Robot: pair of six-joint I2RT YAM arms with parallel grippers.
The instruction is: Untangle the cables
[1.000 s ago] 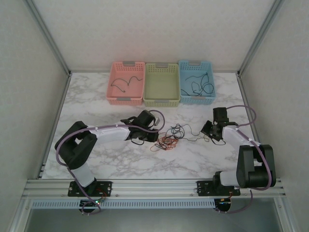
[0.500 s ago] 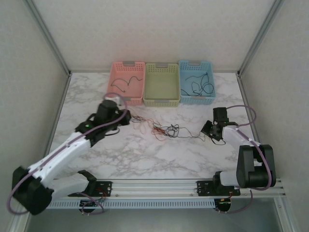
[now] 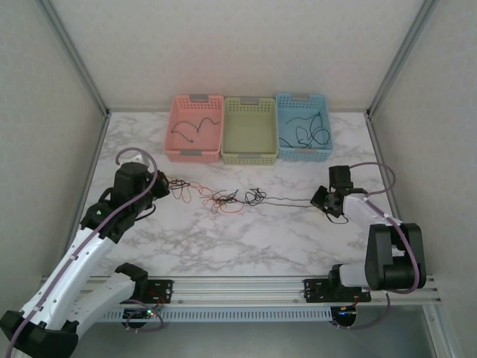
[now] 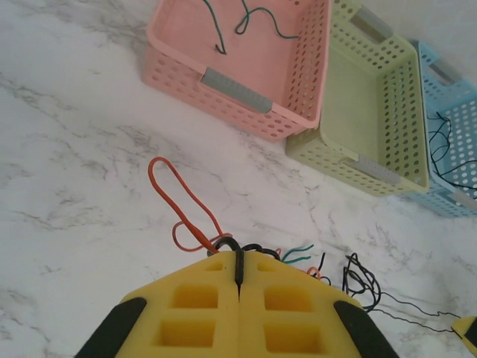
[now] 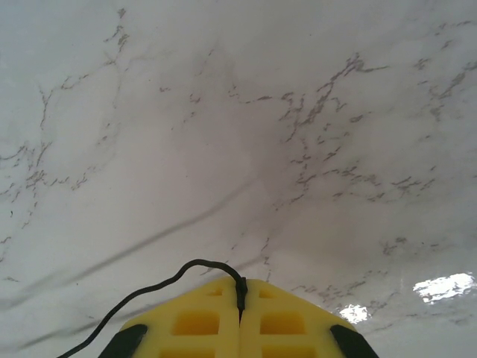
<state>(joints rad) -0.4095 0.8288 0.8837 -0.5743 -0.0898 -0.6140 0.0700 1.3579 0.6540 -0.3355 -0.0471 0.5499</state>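
Note:
A tangle of thin black, red-orange and green cables (image 3: 227, 198) lies stretched across the marble table between my two grippers. My left gripper (image 3: 158, 183) is shut on the cables at the tangle's left end; in the left wrist view a black cable (image 4: 239, 262) is pinched between the yellow pads, with an orange loop (image 4: 182, 205) and green ends (image 4: 298, 253) beside it. My right gripper (image 3: 322, 200) is shut on a single black cable (image 5: 186, 270) that runs taut to the left toward the tangle (image 3: 287, 200).
Three baskets stand side by side at the back: pink (image 3: 196, 128) holding a dark cable, green (image 3: 250, 130), and blue (image 3: 304, 127) holding black cables. The pink basket (image 4: 246, 67) and green basket (image 4: 373, 112) lie ahead of my left gripper.
My left arm has swung far left with the cables, pulling the bunched tangle out into a long line. The right gripper has stayed put, holding its black cable.

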